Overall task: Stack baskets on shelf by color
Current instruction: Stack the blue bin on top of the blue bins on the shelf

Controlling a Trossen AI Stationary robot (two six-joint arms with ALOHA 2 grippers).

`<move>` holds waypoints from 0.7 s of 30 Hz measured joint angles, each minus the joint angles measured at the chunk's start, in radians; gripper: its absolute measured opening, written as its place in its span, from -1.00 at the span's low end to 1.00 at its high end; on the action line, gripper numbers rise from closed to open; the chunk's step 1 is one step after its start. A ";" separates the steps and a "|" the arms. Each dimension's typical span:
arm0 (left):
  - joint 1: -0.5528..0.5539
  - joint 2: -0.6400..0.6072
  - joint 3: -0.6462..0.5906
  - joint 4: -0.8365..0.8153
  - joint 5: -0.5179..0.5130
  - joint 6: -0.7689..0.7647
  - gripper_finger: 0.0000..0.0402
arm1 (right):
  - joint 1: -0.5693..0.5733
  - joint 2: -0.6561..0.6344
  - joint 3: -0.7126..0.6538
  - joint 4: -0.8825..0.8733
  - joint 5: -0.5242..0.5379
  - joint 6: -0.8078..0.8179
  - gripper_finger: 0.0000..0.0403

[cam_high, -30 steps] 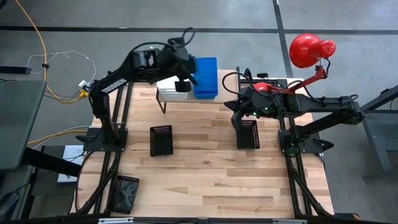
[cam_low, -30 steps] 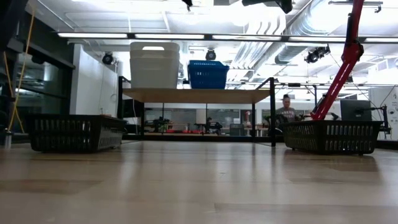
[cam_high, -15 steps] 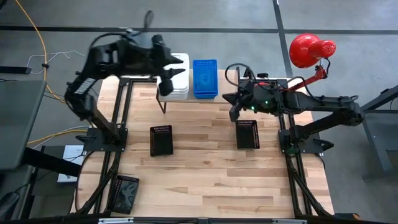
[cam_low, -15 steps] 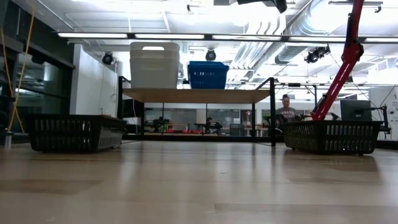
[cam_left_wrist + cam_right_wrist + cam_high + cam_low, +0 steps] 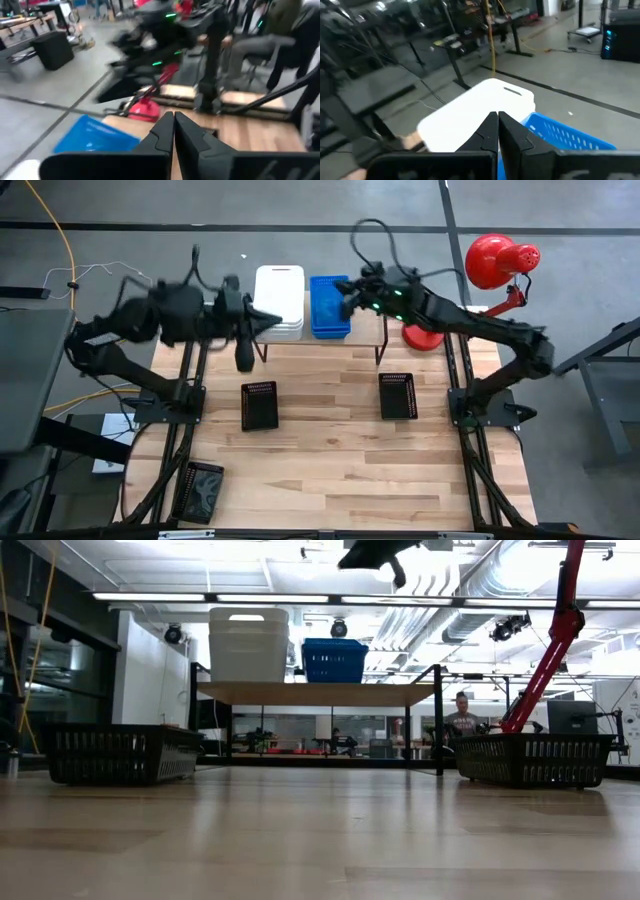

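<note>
The shelf [image 5: 368, 328] stands at the table's far edge on thin black legs. On its top rest a stack of white baskets [image 5: 279, 300] and, beside it, a blue basket [image 5: 329, 305]; the low view shows the white stack [image 5: 248, 644] and the blue basket [image 5: 334, 660]. Two black baskets sit on the tabletop, one on the left [image 5: 259, 405] and one on the right [image 5: 397, 395]. My left gripper [image 5: 262, 322] hangs shut and holds nothing, left of the shelf's front corner. My right gripper [image 5: 340, 288] is shut and holds nothing above the blue basket.
A red lamp [image 5: 500, 260] stands on the table near the far right corner, its base [image 5: 425, 335] next to the shelf. Another black mesh piece [image 5: 200, 490] lies on the table by the near left corner. Bare wood stretches between the black baskets and the near edge.
My left gripper has drawn back from over the white stack toward the table's left edge, and it has shut. My right gripper, shut throughout, has swung from above the right black basket toward the far edge, ending over the blue basket. The baskets have not moved.
</note>
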 joint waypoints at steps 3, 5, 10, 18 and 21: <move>-0.059 -0.100 -0.241 0.230 -0.045 -0.056 -1.00 | -0.033 0.103 0.101 -0.056 0.045 -0.006 -1.00; -0.090 -0.159 -0.374 0.370 -0.076 -0.086 -1.00 | -0.056 0.165 0.165 -0.096 0.085 -0.003 -1.00; -0.144 -0.262 -0.577 0.554 -0.159 -0.176 -1.00 | -0.090 0.287 0.282 -0.191 0.136 0.006 -1.00; -0.193 -0.310 -0.621 0.568 -0.247 -0.209 -1.00 | -0.094 0.361 0.304 -0.246 0.182 0.035 -1.00; -0.196 -0.314 -0.621 0.567 -0.260 -0.194 -1.00 | -0.096 0.375 0.304 -0.256 0.177 0.036 -1.00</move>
